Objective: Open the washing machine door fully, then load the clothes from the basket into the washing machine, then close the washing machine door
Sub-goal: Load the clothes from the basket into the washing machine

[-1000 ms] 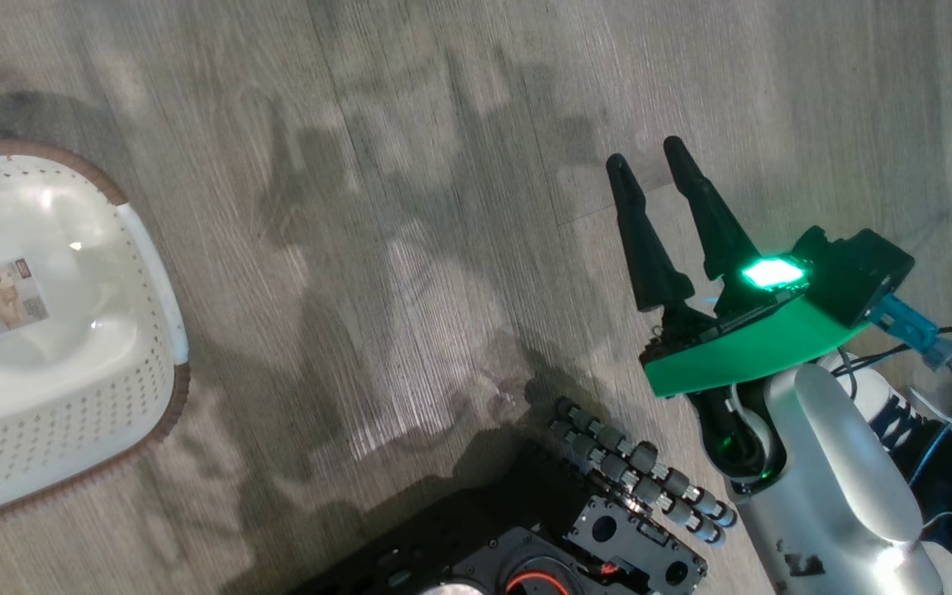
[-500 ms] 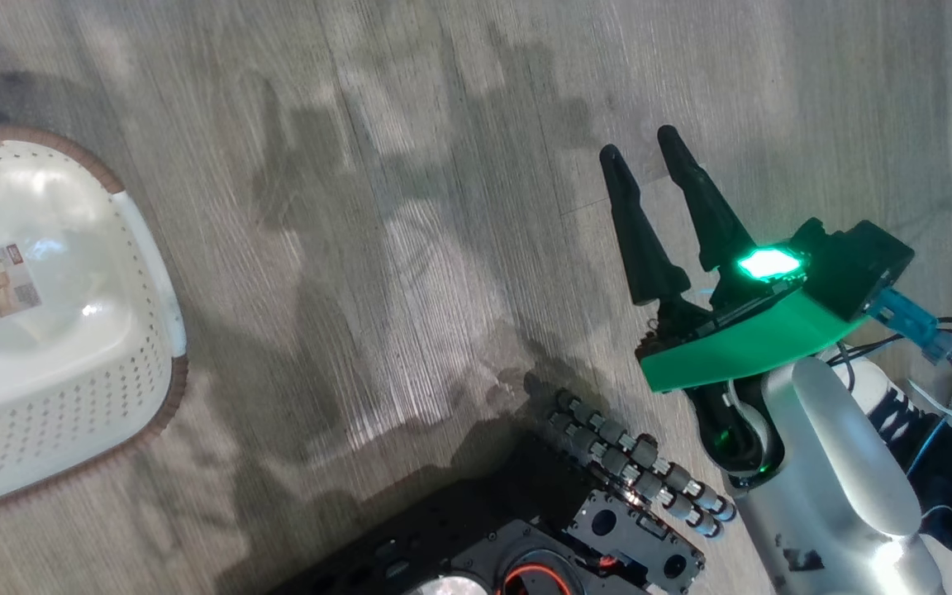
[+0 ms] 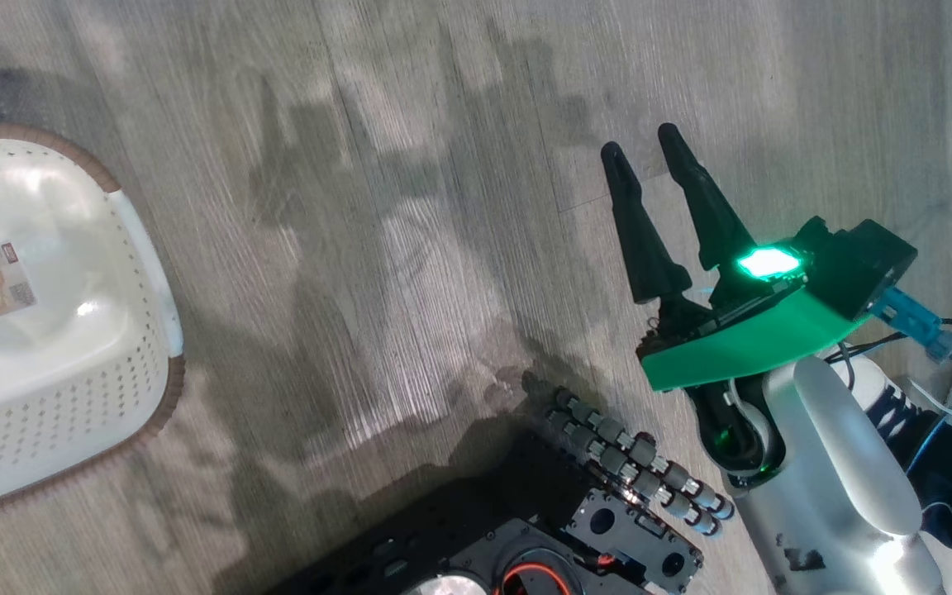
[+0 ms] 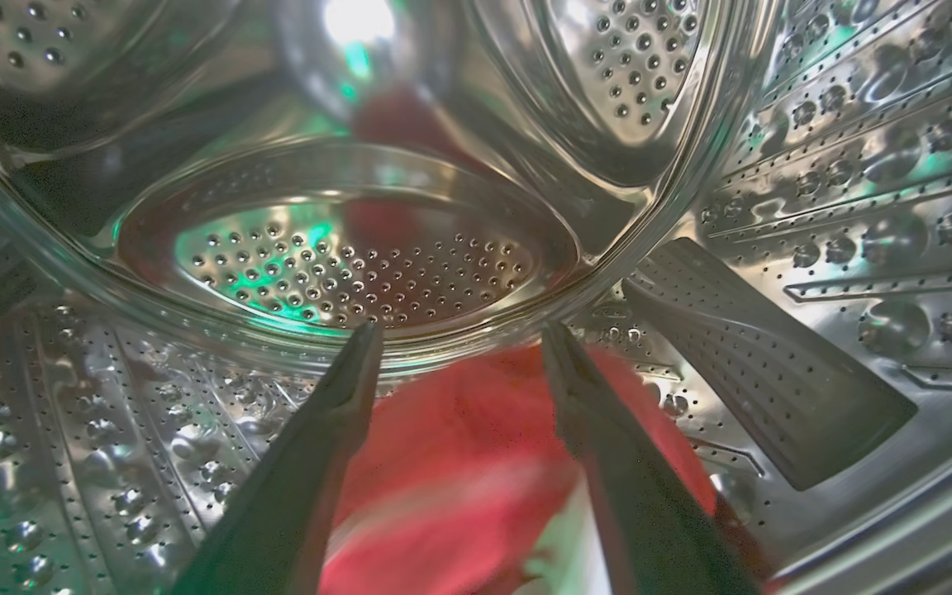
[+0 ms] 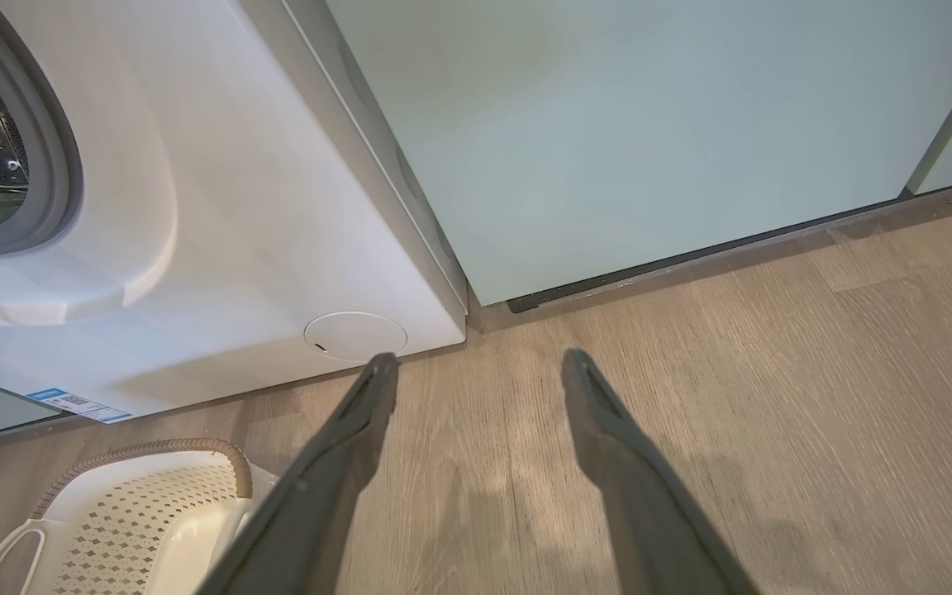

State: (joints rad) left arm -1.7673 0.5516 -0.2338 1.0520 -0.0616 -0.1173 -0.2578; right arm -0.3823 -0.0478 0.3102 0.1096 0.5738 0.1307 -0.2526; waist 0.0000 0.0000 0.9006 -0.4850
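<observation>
**Glare and shadows**

The wooden floor (image 3: 443, 99) is bright in patches, crossed by my own grey shadows; the green lamp (image 3: 767, 263) by my right end effector (image 3: 640, 140) blooms white. Inside the washing machine (image 4: 856, 165) steel flares with glare and green reflections, the clothes (image 4: 459, 463) are smeared, my left end effector (image 4: 461, 328) out of focus. The right wrist view bends at its edges.

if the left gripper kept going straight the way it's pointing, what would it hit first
Probably the red clothes, lying between the left gripper's open fingers and reaching up to their tips; beyond them comes the drum's perforated back wall. Depth is unclear here.
</observation>
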